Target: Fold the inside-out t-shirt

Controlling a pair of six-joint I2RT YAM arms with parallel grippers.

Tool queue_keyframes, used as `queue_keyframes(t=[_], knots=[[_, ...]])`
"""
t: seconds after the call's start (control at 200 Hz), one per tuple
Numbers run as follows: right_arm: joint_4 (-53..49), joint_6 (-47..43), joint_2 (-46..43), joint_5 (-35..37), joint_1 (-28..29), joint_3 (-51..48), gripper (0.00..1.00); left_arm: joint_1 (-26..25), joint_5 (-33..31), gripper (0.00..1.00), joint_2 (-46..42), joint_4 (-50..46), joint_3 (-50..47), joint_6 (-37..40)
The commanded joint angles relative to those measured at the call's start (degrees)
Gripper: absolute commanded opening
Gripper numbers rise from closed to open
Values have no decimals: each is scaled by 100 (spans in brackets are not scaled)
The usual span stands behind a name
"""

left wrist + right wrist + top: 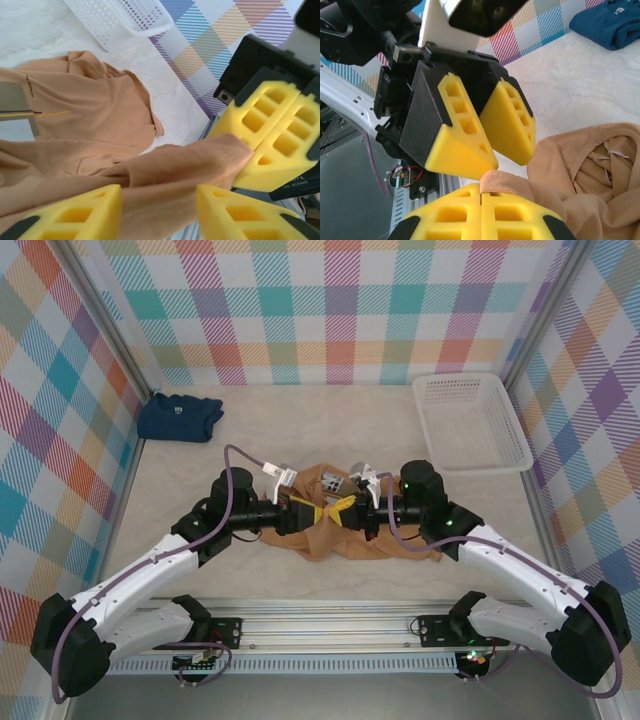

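The inside-out t-shirt (318, 540) is a tan, crumpled heap on the table's near middle, under both grippers; it is also seen in the left wrist view (90, 120) and the right wrist view (590, 165). A strip of it is lifted and stretched between the arms. My right gripper (354, 508) (481, 192) is shut, pinching the stitched hem of that strip; from the left wrist it appears at upper right (245, 150). My left gripper (328, 510) (159, 200) (507, 157) stands open right against it, its yellow fingers apart with the strip running loosely between them.
A white mesh basket (470, 420) (115, 17) stands at the back right. A folded navy-blue shirt (180, 417) (610, 25) lies at the back left. Plaid walls close in the table on three sides, and a metal rail (330, 615) runs along the near edge.
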Motion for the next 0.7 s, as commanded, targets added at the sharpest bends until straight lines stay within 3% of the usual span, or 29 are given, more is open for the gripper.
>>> queue_keyframes(t=[0.0, 0.2, 0.32, 0.365, 0.585, 0.695], knots=[[-251, 173, 48, -201, -13, 409, 0, -67, -162, 49, -166, -163, 6, 432], [-941, 414, 416, -242, -13, 1025, 0, -550, -647, 59, -277, -216, 11, 1001], [-795, 713, 605, -448, -22, 1127, 0, -679, -960, 58, -189, -130, 66, 1252], [-683, 825, 678, -596, -28, 1135, 0, -694, -1022, 54, -110, -24, 73, 1284], [-50, 1488, 604, -1262, -372, 962, 1, -655, -1468, 4, -28, 44, -58, 1376], [-284, 1315, 390, -1208, -554, 838, 16, -552, -1223, 0, -169, 357, -259, 1128]])
